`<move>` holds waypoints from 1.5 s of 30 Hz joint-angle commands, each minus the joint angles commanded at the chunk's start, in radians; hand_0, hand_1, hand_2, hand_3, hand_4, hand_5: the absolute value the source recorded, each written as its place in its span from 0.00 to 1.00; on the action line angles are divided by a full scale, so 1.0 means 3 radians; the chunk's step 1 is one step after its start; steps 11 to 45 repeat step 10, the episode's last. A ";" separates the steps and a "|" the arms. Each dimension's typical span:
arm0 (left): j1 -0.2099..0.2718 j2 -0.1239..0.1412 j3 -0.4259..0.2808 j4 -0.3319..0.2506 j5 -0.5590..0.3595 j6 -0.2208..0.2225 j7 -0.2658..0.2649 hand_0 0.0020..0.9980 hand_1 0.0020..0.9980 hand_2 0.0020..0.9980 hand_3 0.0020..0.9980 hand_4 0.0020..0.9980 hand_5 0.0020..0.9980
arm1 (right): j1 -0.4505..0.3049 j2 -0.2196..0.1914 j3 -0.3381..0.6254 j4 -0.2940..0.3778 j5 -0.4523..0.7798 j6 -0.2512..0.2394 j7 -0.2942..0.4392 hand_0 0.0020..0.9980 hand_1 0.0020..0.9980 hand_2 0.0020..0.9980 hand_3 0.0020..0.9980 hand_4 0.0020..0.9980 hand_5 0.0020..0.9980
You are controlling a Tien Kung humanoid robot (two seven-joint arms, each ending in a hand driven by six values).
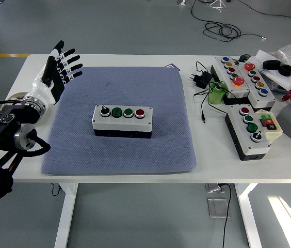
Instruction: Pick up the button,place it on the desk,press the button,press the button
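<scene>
**Left hand raised, splayed, empty**

The left hand (58, 70) stands upright at the far-left edge of the blue mat (119, 150), fingers (71, 65) apart, gripping nothing. The button box (122, 121) sits mid-mat, well apart from it.
</scene>
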 joint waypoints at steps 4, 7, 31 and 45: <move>-0.0001 -0.0002 0.0006 0.0005 0.0002 -0.0001 0.0004 0.79 0.83 0.88 0.88 0.71 1.00 | 0.0001 -0.0001 -0.0003 0.0000 -0.0003 0.0001 -0.0003 0.79 0.80 0.82 0.75 0.41 0.48; 0.0000 -0.0003 0.0009 0.0003 0.0002 0.0000 0.0005 0.79 0.83 0.88 0.88 0.71 1.00 | 0.0001 0.0000 -0.0006 0.0000 0.0003 0.0002 -0.0001 0.79 0.80 0.82 0.75 0.41 0.48; -0.0001 -0.0002 0.0012 0.0004 0.0002 0.0000 0.0005 0.79 0.83 0.88 0.88 0.71 1.00 | 0.0001 0.0000 -0.0005 0.0000 0.0001 0.0002 0.0000 0.79 0.80 0.82 0.75 0.41 0.48; -0.0001 -0.0002 0.0012 0.0004 0.0002 0.0000 0.0005 0.79 0.83 0.88 0.88 0.71 1.00 | 0.0001 0.0000 -0.0005 0.0000 0.0001 0.0002 0.0000 0.79 0.80 0.82 0.75 0.41 0.48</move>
